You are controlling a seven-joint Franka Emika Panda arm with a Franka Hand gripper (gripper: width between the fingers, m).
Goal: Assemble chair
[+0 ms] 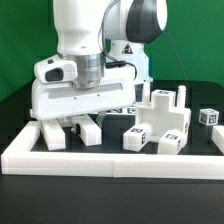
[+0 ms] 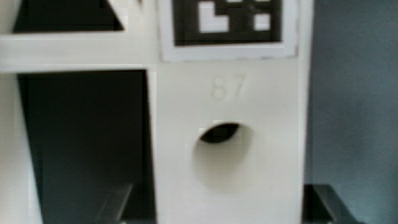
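Gripper (image 1: pixel 78 122) is closed on the tagged post (image 2: pixel 222 100), low by the near wall (image 1: pixel 110 160), toward the exterior view's left; other chair pieces (image 1: pixel 160 120) sit right. Best lift straight and slowly, post square, avoiding twist

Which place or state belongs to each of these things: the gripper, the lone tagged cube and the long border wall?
Things:
1. gripper
2. lone tagged cube
3. border wall

Places or states:
A. alone at the exterior view's far right
B. along the front of the scene
C. shut on a white part, toward the exterior view's left

Pairs: 1-C; 2-A; 3-B
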